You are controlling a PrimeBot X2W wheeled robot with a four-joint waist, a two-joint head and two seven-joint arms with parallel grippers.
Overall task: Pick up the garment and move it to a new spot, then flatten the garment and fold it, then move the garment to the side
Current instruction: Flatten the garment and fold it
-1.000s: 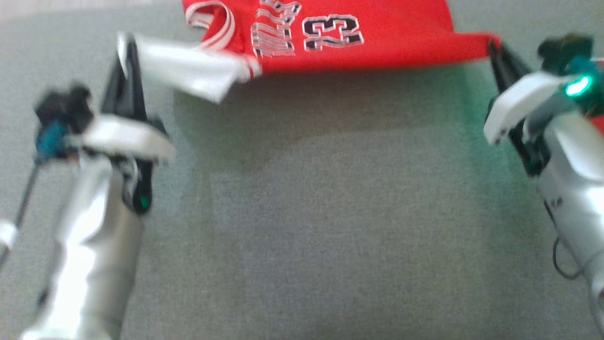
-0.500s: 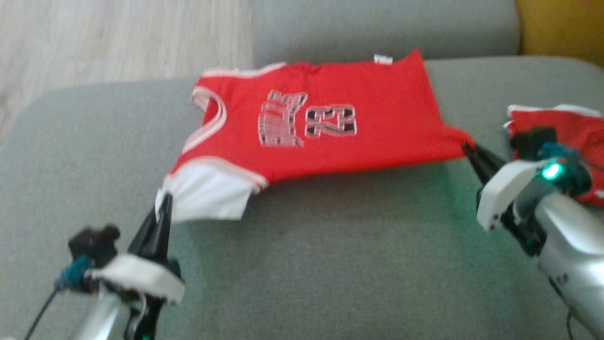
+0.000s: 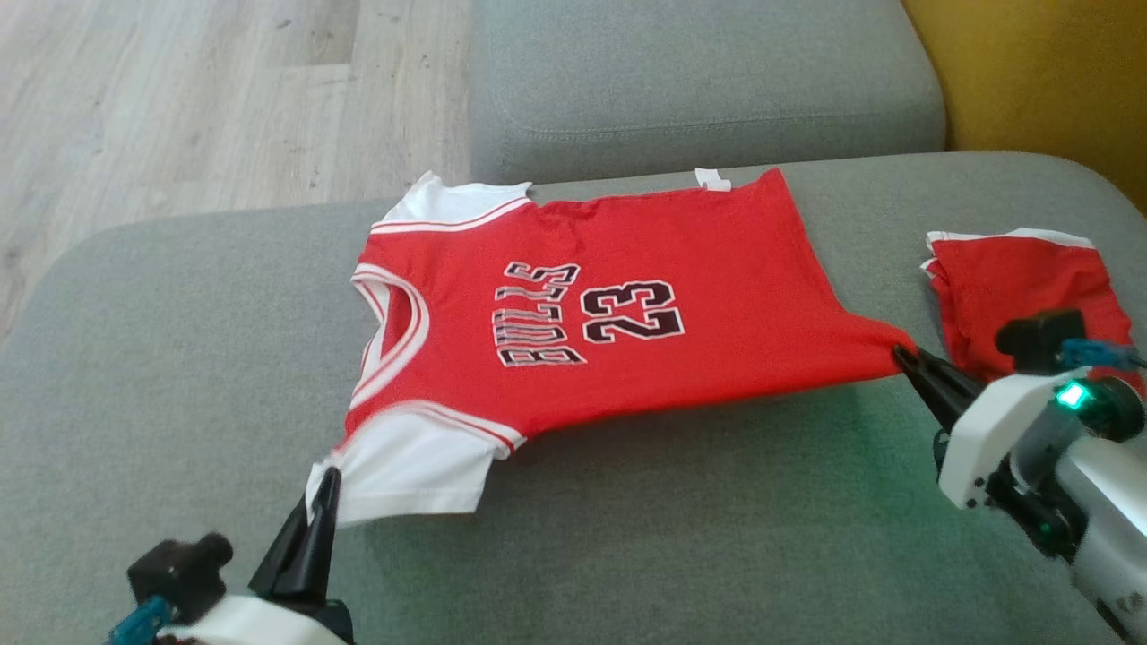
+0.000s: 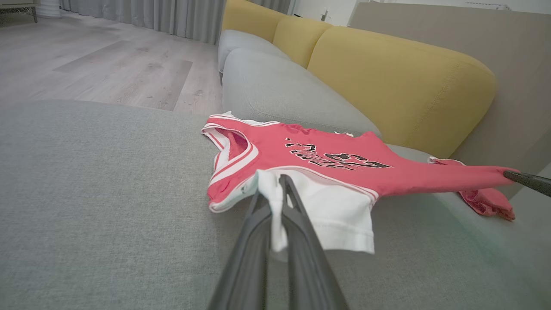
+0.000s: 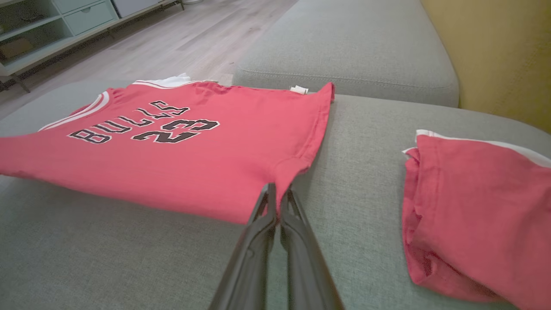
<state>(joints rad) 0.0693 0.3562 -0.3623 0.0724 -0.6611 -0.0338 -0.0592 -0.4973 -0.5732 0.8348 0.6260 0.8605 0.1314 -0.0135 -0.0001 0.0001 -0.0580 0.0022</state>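
Observation:
A red jersey [image 3: 627, 296] with white sleeves and "BULLS 23" on it is spread over the grey sofa seat [image 3: 627, 537], its near edge lifted off the cushion. My left gripper [image 3: 324, 484] is shut on the jersey's white sleeve corner [image 4: 275, 202] at the lower left. At the right, my right gripper [image 3: 901, 354] is shut on the red hem corner [image 5: 280, 181]. The cloth is stretched taut between the two grippers. In the left wrist view the jersey [image 4: 318, 159] runs away to the right gripper's fingers [image 4: 527, 181].
A second red garment [image 3: 1013, 287] lies folded on the seat, right of the jersey and behind my right wrist. A further grey cushion [image 3: 699, 81] lies beyond, a yellow backrest [image 3: 1039, 72] at the far right, wooden floor [image 3: 179, 98] at the far left.
The head camera has tilted up, bringing the whole jersey into view. Both grippers have kept hold of their corners, and the jersey now lies lower and flatter on the seat.

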